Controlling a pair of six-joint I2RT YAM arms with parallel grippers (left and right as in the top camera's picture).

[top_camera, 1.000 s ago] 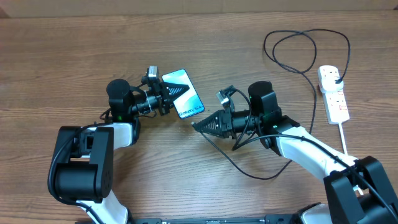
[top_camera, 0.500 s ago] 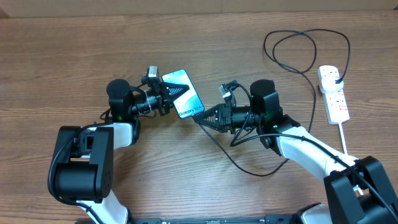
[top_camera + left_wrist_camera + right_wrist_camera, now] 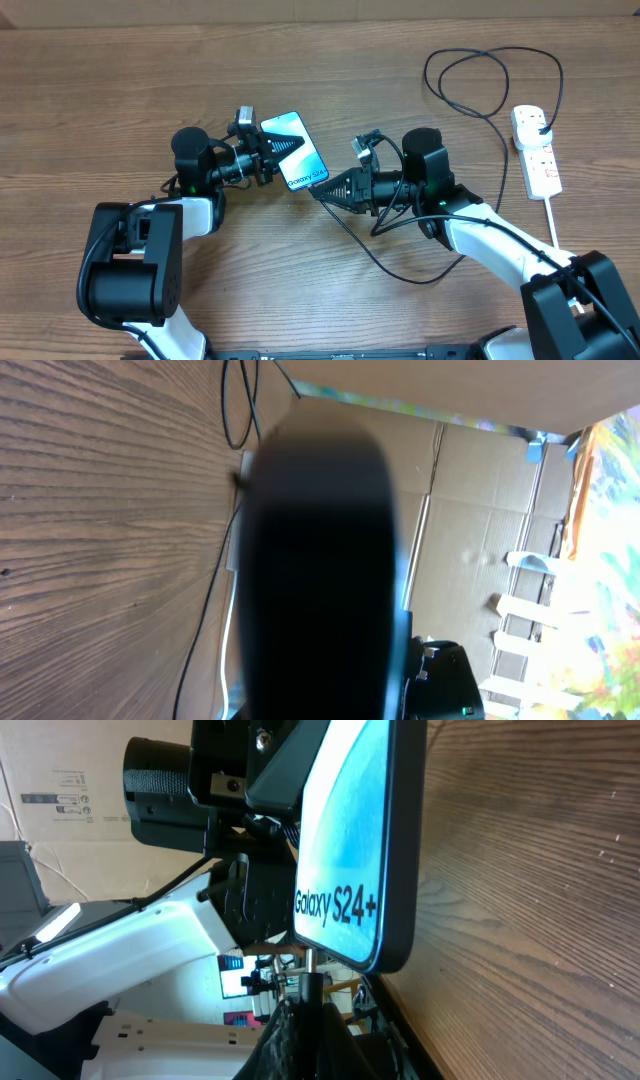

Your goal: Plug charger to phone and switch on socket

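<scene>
Phone (image 3: 302, 166), gripped in your left hand (image 3: 283, 148), aims its lower end at your right hand (image 3: 318, 194), which pinches the charger (image 3: 311, 965) tip right there.

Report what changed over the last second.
The right gripper, shut on the charger near its plug tip, moved up to the lower edge of the phone, then stopped. The left gripper kept its hold on the phone, and the socket did not move.

Wooden table (image 3: 100, 80); cardboard boxes (image 3: 480, 490) behind (creased, blue-taped).
</scene>
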